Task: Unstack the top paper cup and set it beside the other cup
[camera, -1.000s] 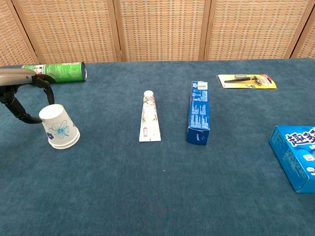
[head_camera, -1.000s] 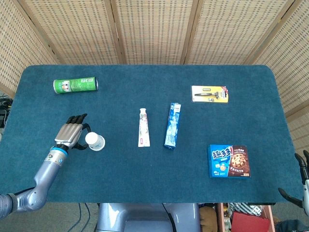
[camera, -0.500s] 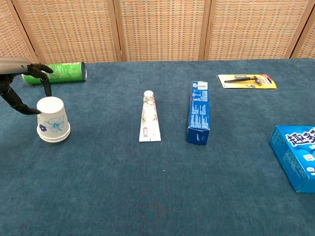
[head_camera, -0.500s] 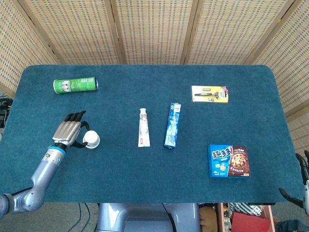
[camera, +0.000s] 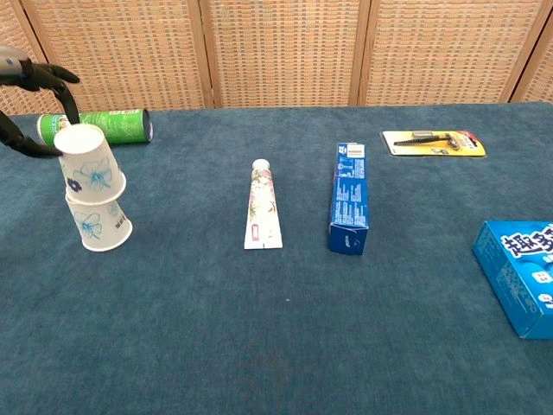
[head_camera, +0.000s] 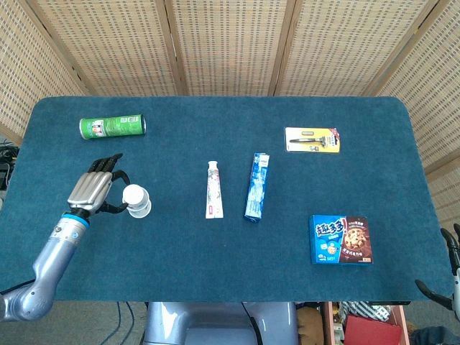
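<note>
Near the table's left edge, an upside-down white paper cup with a blue flower print point(camera: 86, 167) is being held by the left hand point(head_camera: 92, 191), fingers curled around its top. It is being kept partly lifted off a second, matching inverted paper cup point(camera: 104, 227), which is standing on the dark blue cloth-covered table point(camera: 285, 337). A green cylindrical can point(camera: 97, 127) is lying behind them. Only a sliver of the right hand point(head_camera: 449, 273) is being shown at the frame's edge; it is open and empty.
</note>
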{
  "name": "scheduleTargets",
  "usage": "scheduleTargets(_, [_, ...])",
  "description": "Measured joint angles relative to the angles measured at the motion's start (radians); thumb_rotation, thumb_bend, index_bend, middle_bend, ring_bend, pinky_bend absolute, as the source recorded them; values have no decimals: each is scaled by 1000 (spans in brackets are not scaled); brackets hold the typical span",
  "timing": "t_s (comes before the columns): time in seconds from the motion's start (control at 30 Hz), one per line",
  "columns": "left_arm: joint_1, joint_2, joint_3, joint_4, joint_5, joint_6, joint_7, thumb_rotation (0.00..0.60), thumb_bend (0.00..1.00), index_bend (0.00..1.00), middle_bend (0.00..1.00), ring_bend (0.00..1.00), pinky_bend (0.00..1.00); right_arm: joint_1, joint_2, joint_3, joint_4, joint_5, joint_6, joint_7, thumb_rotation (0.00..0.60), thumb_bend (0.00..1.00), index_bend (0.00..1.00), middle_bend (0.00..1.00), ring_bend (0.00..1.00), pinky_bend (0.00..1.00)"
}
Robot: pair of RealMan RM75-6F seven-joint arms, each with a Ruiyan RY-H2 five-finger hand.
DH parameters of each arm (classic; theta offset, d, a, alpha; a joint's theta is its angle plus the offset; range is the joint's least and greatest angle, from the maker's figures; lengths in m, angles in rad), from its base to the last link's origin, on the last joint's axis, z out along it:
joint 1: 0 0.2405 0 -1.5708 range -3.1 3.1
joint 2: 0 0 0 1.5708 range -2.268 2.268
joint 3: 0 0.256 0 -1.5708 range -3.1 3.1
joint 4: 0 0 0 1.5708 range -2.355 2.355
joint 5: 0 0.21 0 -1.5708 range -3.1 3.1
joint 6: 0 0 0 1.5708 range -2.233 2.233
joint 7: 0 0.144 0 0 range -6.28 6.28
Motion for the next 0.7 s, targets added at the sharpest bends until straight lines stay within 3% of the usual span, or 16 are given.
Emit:
scheduleTargets(0.3, [65,156,-53,-5,44,-39,-213,600,273,441,0,0,0,2,-3,-2,-1,-4,-3,-10,600,0,0,0,0,0])
scheduleTargets(0.47, [94,158,-45,81,65,-104,-308,600,273,441,0,0,0,3,-7,-6,-5,-9,-5,-26,600,0,0,0,0,0])
scheduleTargets(0.7, [122,94,-18,224,110,-184,-414,600,273,441,0,0,0,6,-14,-9,-8,-10,-12,-48,600,0,0,0,0,0])
